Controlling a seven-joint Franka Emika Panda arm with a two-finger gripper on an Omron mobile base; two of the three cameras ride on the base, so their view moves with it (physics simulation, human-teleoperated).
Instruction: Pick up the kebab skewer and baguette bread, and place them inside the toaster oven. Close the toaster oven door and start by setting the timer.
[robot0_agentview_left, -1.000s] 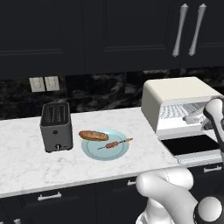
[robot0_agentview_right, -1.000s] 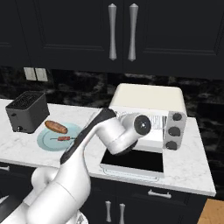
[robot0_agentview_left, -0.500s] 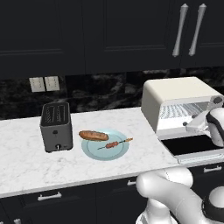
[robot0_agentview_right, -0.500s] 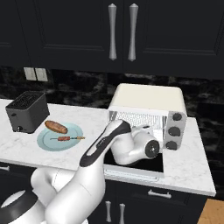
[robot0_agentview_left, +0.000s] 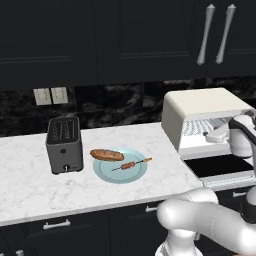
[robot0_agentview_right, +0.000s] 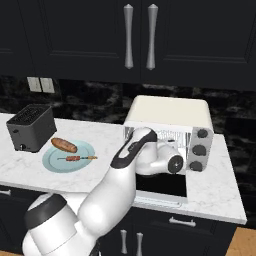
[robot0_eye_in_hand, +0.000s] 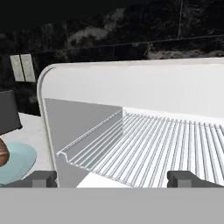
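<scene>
With the toaster oven door (robot0_agentview_left: 220, 166) down and the hand (robot0_eye_in_hand: 111, 178) released before the wire rack (robot0_eye_in_hand: 148, 144), swing left of the toaster oven (robot0_agentview_left: 200, 112) to the plate (robot0_agentview_left: 107, 172) and pinch the kebab skewer (robot0_agentview_left: 131, 164) beside the baguette bread (robot0_agentview_left: 106, 155) mid-stick.

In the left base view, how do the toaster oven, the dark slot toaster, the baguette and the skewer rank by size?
Largest to smallest:
toaster oven
slot toaster
baguette
skewer
The baguette and skewer look similar in length; the skewer is much thinner.
</scene>
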